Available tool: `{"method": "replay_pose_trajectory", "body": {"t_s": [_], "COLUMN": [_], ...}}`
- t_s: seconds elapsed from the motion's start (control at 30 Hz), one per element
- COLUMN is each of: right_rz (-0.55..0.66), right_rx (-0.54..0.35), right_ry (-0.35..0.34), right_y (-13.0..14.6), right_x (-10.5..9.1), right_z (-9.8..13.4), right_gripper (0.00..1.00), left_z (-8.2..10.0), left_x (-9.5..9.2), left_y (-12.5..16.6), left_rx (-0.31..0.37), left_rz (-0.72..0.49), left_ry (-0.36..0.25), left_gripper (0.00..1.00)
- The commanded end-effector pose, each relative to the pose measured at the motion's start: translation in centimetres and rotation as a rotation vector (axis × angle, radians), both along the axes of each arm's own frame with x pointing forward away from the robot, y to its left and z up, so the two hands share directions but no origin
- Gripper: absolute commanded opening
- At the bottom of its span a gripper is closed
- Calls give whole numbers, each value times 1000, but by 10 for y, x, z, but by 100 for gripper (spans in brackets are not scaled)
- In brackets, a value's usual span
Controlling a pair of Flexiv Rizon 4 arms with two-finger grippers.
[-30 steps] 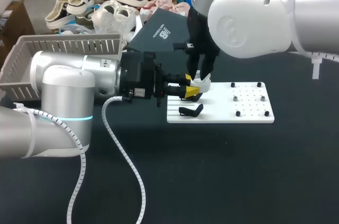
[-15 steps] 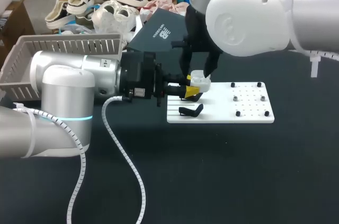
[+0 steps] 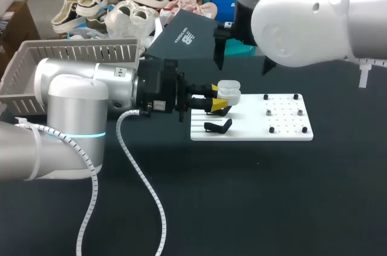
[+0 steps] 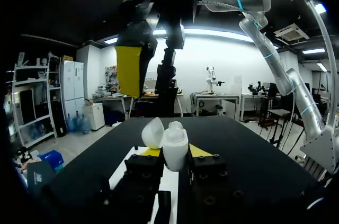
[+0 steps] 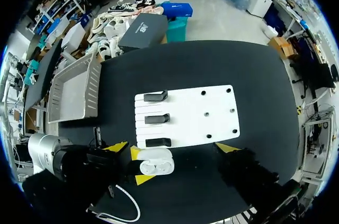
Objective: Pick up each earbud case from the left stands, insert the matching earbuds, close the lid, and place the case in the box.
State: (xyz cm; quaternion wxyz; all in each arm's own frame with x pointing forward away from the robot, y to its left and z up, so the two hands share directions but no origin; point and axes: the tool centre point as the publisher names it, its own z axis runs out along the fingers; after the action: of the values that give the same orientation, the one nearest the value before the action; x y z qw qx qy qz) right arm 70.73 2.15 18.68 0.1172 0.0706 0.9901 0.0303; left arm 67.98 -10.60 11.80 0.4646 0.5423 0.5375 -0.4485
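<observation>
A white earbud case [image 3: 228,91] hangs just above the left end of the white board [image 3: 284,124], with my left gripper [image 3: 217,98] shut on it from both sides. In the left wrist view the case [image 4: 175,140] stands between the yellow tips, its lid [image 4: 152,132] swung open. My right gripper [image 3: 242,60] is open, high above the case and touching nothing. From the right wrist view its wide-spread tips [image 5: 171,146] frame the case [image 5: 156,162] far below. Three black stands [image 5: 157,118] sit on the board's left side.
A grey basket [image 3: 66,65] stands at the back left of the table. A dark box lid [image 3: 181,35] leans behind the board. Small black pegs [image 3: 284,112] dot the board's right half. Dark tabletop lies in front of the board.
My right gripper has let go at the case, opened wide and risen up and back. The left gripper has kept still with the case.
</observation>
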Motion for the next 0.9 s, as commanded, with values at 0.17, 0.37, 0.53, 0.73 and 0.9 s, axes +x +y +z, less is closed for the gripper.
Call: {"method": "replay_pose_trajectory", "body": {"t_s": [0.17,0.37,0.53,0.73,0.9], "right_rz": [-82,-109,-109,-74,-50], "right_rx": [-32,-49,-56,-65,-63], "right_ry": [-5,13,19,42,57], "right_y": [-10,-21,-25,-26,-25], "right_x": [16,21,14,0,-11], "right_z": [-24,-34,-32,-28,-27], "right_gripper": [100,100,100,100,100], "left_z": [0,0,0,0,0], "left_x": [-1,-1,-1,-1,-1], "left_y": [0,0,0,0,0], "left_rx": [-1,-1,-1,-1,-1], "left_rz": [3,3,3,3,3], "left_ry": [-1,-1,-1,-1,-1], "left_gripper": [0,0,0,0,0]}}
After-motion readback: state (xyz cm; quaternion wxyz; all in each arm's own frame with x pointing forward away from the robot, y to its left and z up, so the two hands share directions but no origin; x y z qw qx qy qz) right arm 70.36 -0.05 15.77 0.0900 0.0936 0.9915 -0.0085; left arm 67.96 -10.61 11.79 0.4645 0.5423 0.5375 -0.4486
